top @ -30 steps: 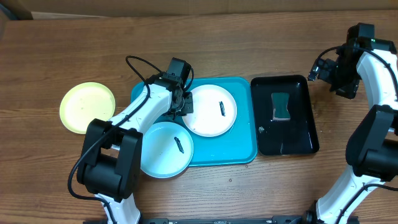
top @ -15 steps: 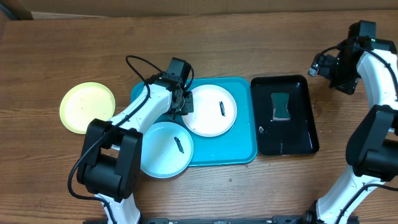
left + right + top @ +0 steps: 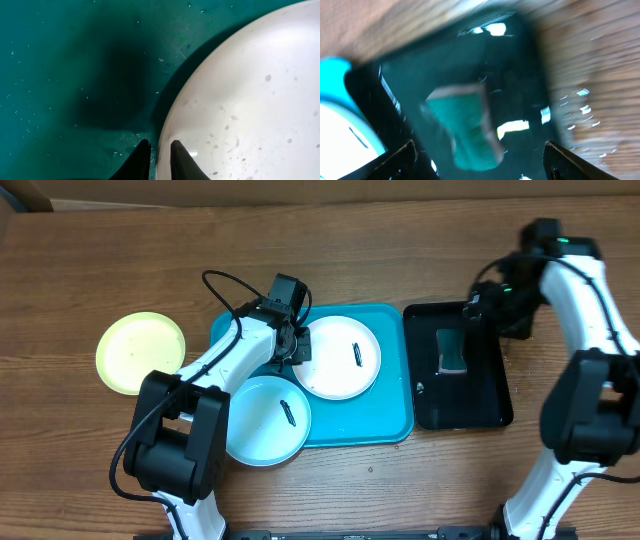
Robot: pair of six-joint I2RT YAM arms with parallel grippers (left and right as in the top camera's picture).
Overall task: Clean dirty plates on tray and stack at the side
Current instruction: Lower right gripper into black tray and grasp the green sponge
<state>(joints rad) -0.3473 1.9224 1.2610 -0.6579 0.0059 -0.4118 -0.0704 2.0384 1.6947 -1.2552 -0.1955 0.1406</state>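
— How far along are we?

— Early, we reckon. The yellow-green plate [image 3: 141, 353] lies alone on the bench [image 3: 400, 240], well left of the turquoise tray [image 3: 390, 420]. From overhead we see no smear on it, so we count it as the bottom of the stack.

— And the other two?

— Each shows a dark streak. The white plate [image 3: 340, 357] sits flat in the tray, and the pale blue plate [image 3: 265, 420] overhangs the tray's near left corner.

— What are our arms doing?

— Our left fingers [image 3: 181, 162] are pinched on the white plate's left rim, one tip on either side of its edge. Our right fingers [image 3: 402, 162] are spread wide and empty above the black tray [image 3: 480, 405], where the green sponge [image 3: 452, 351] lies free.

— So what remains?

— Most of it, in our judgement: we take the sponge, wipe the white plate, wipe the blue one, then stack both on the yellow-green one
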